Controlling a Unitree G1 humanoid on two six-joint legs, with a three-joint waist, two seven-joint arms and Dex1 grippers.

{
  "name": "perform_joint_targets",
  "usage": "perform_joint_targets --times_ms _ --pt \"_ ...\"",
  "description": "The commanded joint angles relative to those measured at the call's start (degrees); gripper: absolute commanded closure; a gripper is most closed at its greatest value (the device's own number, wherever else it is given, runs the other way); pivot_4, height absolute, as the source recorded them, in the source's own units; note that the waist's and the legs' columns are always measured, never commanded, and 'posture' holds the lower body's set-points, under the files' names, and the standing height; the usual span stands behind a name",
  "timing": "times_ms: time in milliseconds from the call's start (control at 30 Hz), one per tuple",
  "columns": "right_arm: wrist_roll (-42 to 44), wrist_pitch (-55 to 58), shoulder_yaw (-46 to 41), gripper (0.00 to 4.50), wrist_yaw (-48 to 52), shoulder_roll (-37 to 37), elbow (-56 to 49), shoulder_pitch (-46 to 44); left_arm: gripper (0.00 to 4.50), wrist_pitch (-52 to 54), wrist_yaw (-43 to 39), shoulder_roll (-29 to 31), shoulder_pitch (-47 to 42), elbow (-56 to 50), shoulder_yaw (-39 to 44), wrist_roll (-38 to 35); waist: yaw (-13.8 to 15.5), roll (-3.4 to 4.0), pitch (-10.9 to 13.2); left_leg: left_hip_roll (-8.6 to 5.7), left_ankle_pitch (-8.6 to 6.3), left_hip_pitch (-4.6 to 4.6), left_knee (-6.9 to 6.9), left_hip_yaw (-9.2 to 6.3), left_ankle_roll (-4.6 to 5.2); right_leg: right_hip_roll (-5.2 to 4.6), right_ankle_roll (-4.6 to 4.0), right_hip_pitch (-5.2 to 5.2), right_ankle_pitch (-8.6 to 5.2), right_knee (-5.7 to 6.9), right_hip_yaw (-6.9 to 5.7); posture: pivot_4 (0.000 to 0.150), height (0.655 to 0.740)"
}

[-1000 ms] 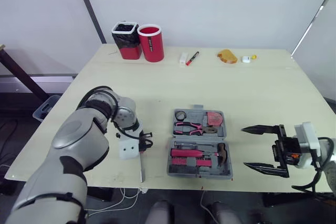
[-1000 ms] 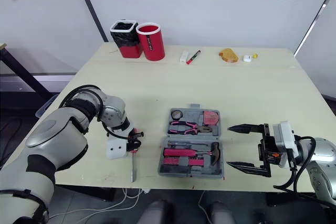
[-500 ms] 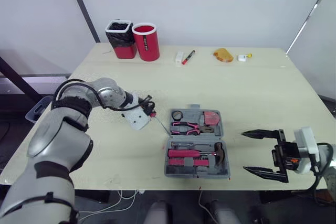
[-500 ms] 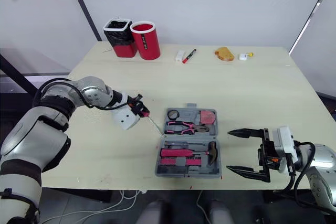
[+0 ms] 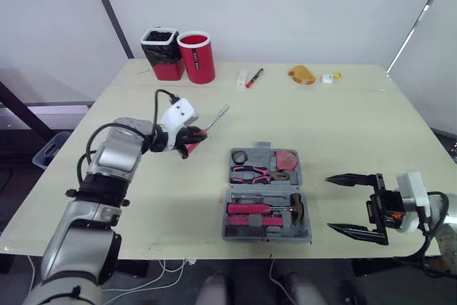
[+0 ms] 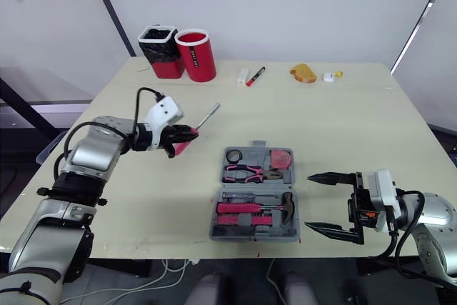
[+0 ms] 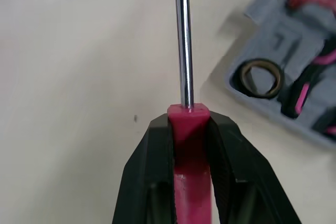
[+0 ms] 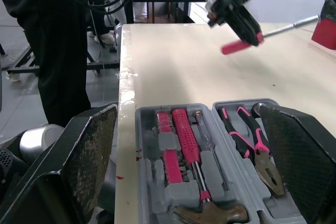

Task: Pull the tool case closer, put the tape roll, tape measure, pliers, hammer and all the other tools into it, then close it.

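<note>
The grey tool case (image 5: 308, 228) lies open near the table's front edge. It holds a tape roll (image 5: 239, 156), pink pliers (image 5: 253, 173), a pink tape measure (image 5: 289, 160), a hammer (image 5: 300, 207) and pink-handled tools. Left of the case and above the table, my left gripper (image 5: 191, 137) is shut on the pink handle of a screwdriver (image 7: 189, 145). The screwdriver's steel shaft (image 5: 218, 113) points away and to the right. My right gripper (image 5: 350, 205) stands wide open just right of the case, with nothing between its fingers.
At the table's far side stand a black bin (image 5: 161, 53) and a red cup (image 5: 198, 56). Further right along that edge lie a white eraser (image 5: 241, 79), a marker (image 5: 254, 78), an orange item (image 5: 301, 74) and a small white item (image 5: 326, 78).
My left gripper has carried the screwdriver up from the table's front left and turned it, so the shaft now points toward the table's far side. The right gripper stays open. The camera has shifted.
</note>
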Motion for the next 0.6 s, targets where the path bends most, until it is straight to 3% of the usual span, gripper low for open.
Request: perform_joint_targets --times_ms 33,100,167,300,500,600 --pt "0.5 -1.2 -1.5 0.00 0.3 -0.1 0.0 -0.3 4.15 22.9 3.8 1.1 1.4 -9.7 3.9 -3.4 0.0 0.00 0.0 0.00 0.00 0.00 0.00 -0.01 0.00 0.00 0.00 0.00 0.00 0.00 0.00 0.150 0.7400" --pt "0.4 -1.4 -1.6 0.00 0.3 0.0 0.6 -0.6 4.15 33.3 6.6 0.1 2.9 -12.6 7.0 -5.1 0.0 0.00 0.0 0.00 0.00 0.02 0.00 -0.06 0.00 0.00 0.00 0.00 0.00 0.00 0.02 0.150 0.7400" --pt "0.4 -1.5 -1.7 0.00 0.3 0.0 0.8 -0.7 4.15 36.9 10.0 -1.2 5.1 -14.1 10.1 -6.6 0.0 0.00 0.0 0.00 0.00 0.03 -0.01 -0.08 0.00 0.02 -0.01 0.00 0.00 0.01 0.01 0.150 0.7400" --pt "0.8 -1.3 -1.9 0.00 0.0 -0.2 0.3 -0.5 4.15 37.1 20.3 -5.8 11.5 -18.2 17.0 -7.5 0.1 0.00 0.0 0.01 0.00 0.10 0.00 -0.17 -0.01 -0.02 -0.03 0.00 0.00 0.09 0.05 0.150 0.7400" --pt "0.8 -1.0 -1.3 0.00 -0.1 0.1 0.2 -1.0 4.15 37.1 32.9 -12.9 19.4 -24.9 20.8 -9.2 0.6 -0.03 0.0 -0.03 0.01 0.11 0.00 -0.26 -0.02 -0.11 -0.03 0.01 0.01 0.12 0.09 0.150 0.7400" --pt "0.9 -0.8 -1.2 0.00 -0.3 0.2 -0.1 -0.9 2.84 37.1 36.8 -15.6 22.4 -27.1 20.6 -10.0 0.7 -0.01 0.0 -0.06 0.01 0.15 0.01 -0.24 -0.02 -0.15 -0.03 0.03 0.02 0.13 0.11 0.150 0.7400"
